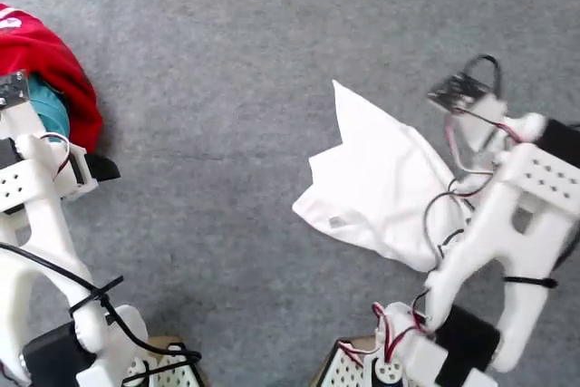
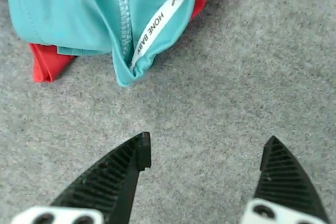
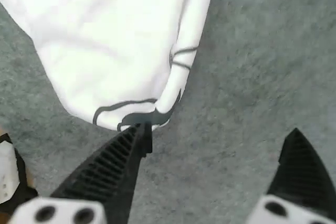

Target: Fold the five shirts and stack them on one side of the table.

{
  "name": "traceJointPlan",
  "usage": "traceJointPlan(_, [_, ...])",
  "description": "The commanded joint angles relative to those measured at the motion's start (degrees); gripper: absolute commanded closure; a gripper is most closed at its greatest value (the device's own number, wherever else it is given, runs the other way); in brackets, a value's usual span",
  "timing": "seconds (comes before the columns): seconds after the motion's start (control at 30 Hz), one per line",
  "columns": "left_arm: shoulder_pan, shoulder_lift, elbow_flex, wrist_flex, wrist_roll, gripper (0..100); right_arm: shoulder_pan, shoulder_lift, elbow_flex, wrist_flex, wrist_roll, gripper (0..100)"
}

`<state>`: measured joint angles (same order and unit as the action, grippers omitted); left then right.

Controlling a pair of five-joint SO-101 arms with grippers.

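Jaws of both grippers stand wide apart, and neither clamps anything. The left gripper (image 2: 209, 142) hangs over bare grey table covering (image 2: 236, 77), its two ribbed black fingers (image 2: 118, 174) clear of all cloth. Just beyond its fingertips lies a teal shirt (image 2: 68, 9), bunched, with a white label strip running along its collar. This shirt touches a red shirt (image 2: 44, 61) that shows from beneath it on two sides. From above, the pair forms one heap at the left edge of the table, beside the left arm (image 1: 41, 215).

The right gripper (image 3: 220, 132) is spread just as widely. One fingertip (image 3: 137, 137) meets the hem of a white shirt (image 3: 105, 40) where a dark line drawing is printed; whether it presses the cloth or merely overlaps it cannot be told. The other fingertip is over bare covering, apart from the shirt. From above, the white shirt lies crumpled and unfolded on the right half of the table, one side partly hidden under the right arm (image 1: 512, 215), well apart from the red and teal heap.
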<state>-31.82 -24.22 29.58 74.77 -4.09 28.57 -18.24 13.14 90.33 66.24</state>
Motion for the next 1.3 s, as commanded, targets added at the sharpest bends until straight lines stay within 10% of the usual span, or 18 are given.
traceJointPlan(0.0, [1.45, -1.76, 3.74, -5.71, -0.35, 66, -10.9, -4.0, -3.56, 0.26, -1.05, 66.3])
traceJointPlan(0.27, [10.07, -1.85, 19.74, -23.12, 3.96, 66, -30.86, 1.54, -4.09, -8.7, -6.77, 95.6])
traceJointPlan(0.8, [16.57, -1.76, 25.63, -27.08, 6.86, 66, -40.44, 59.56, -62.46, 10.9, -10.11, 80.9])
traceJointPlan(1.27, [16.57, -1.76, 26.95, -30.68, 6.51, 66, -42.37, 64.4, -57.45, 10.9, -2.55, 80.9])
